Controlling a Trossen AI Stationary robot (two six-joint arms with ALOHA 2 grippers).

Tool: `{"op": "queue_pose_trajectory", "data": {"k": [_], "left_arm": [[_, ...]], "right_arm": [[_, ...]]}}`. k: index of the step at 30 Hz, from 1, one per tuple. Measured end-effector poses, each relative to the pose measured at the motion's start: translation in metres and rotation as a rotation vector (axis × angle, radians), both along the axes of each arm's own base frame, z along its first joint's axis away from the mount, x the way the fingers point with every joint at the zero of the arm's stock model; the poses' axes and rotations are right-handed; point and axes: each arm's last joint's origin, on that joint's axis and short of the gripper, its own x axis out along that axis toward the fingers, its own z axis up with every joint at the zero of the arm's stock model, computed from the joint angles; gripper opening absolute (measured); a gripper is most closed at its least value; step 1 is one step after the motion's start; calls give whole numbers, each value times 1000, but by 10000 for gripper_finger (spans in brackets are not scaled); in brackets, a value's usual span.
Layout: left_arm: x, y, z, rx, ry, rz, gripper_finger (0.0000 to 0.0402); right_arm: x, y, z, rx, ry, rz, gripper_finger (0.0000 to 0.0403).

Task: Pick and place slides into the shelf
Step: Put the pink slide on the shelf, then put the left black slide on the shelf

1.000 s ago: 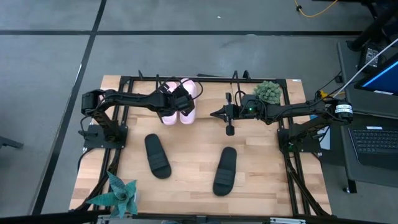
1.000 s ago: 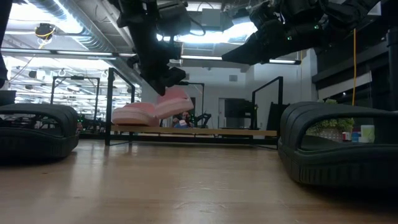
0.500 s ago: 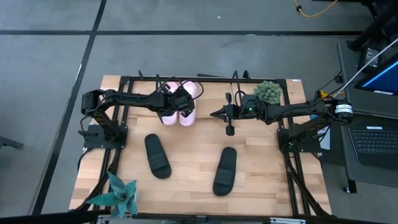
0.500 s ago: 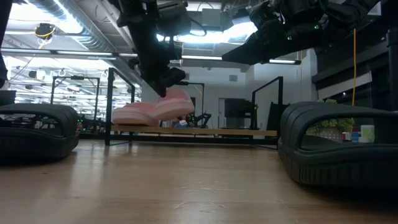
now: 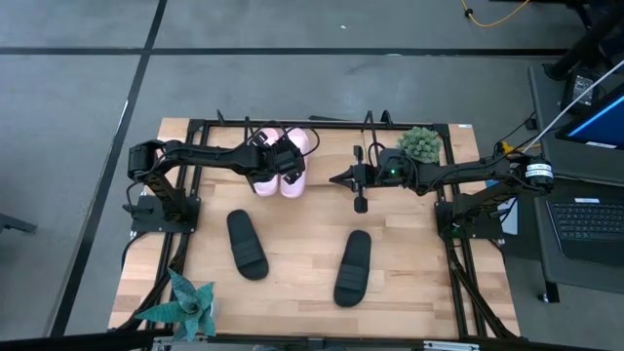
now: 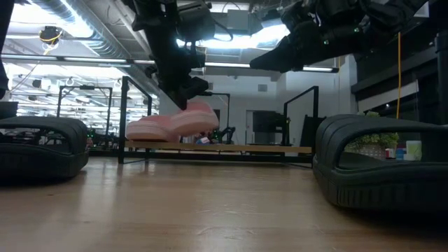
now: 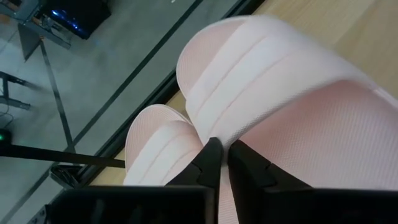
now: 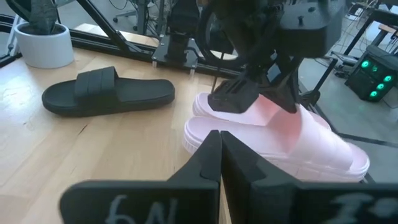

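Note:
Two pale pink slides lie side by side at the far middle of the table on the shelf (image 6: 231,148), one (image 5: 263,181) to the left of the other (image 5: 294,181). My left gripper (image 5: 283,156) is above the right-hand pink slide (image 7: 298,124), shut on it. My right gripper (image 5: 336,178) hovers shut just right of the pink pair, touching nothing; its wrist view shows its fingers together (image 8: 219,140). Two black slides (image 5: 247,244) (image 5: 353,266) lie soles down on the tabletop nearer me. My left gripper pinches the wide strap of the right-hand pink slide at its edge (image 7: 217,134) between its two fingers, coming from above and slanting down. The slide sits nearly level beside the other pink one on the shelf; whether its sole bears fully on the board, I cannot tell.
A bushy green plant (image 5: 421,143) stands at the far right corner by the right arm. A spiky potted plant (image 5: 190,302) stands at the near left corner. Black frame rods (image 5: 322,122) run along the table's edges. Bare wood (image 5: 297,229) lies between the black slides.
The pink slide in my left gripper has come down a little: its raised end has sunk, so it now lies more level next to the other pink slide. My right arm has kept still.

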Motion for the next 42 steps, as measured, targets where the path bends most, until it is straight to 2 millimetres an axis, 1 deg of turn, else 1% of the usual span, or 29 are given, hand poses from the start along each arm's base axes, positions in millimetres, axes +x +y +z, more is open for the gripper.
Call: {"op": "queue_pose_trajectory", "data": {"k": [5, 21, 32, 39, 42], "left_arm": [[0, 0, 0, 0, 1, -1, 38], [0, 0, 0, 3, 1, 1, 67], [0, 0, 0, 2, 3, -1, 71], [0, 0, 0, 16, 69, -62, 71], [1, 0, 6, 27, 81, -88, 71]], "right_arm": [[1, 2, 1, -2, -8, 9, 7], [1, 3, 1, -2, -9, 10, 7], [1, 3, 1, -2, -9, 10, 7], [1, 3, 1, -3, -9, 10, 7], [1, 3, 1, -4, -8, 10, 7]]}}
